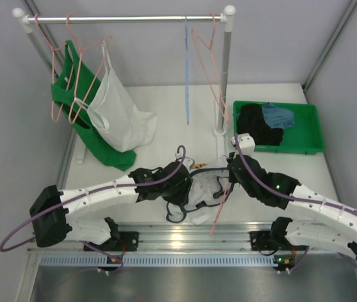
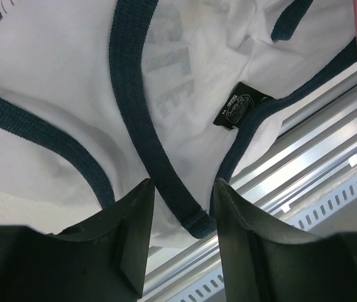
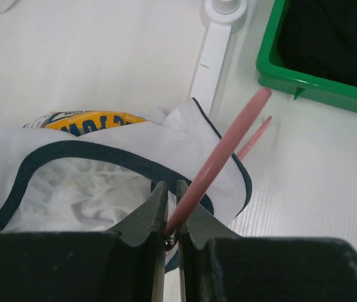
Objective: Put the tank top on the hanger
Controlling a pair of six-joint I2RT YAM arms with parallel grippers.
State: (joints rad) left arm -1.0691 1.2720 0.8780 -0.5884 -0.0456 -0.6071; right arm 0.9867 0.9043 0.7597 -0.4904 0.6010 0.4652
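Two things govern the handling. The tank top [image 1: 197, 192] is light, limp cloth that folds and slides wherever it is not held. The hanger [image 1: 219, 212] is thin, stiff wire, probably smooth enough to twist in a pinch. The top lies crumpled on the desk [image 1: 166, 104] toward six o'clock, between the two arms, and the hanger touches its right side. I judge the navy trim [image 2: 128, 94] at a strap or the neck to be the best hold, since it looks thicker and firmer than the white body. The wire is best taken on a straight run.

The right fingers [image 3: 150, 217] are almost closed, pinching the pink wire. It runs from them toward seven o'clock across the cloth. The left fingers [image 2: 134, 229] stand wide apart with a band of the trim lying in the gap, and they do not look clamped on it.

The overhead view gives the layout, with a green tray [image 1: 307, 119] at two o'clock on the desk, but the arms hide both pairs of fingers there. Only the left wrist view shows the trim in the gap. Only the right wrist view shows the pinch on the wire.
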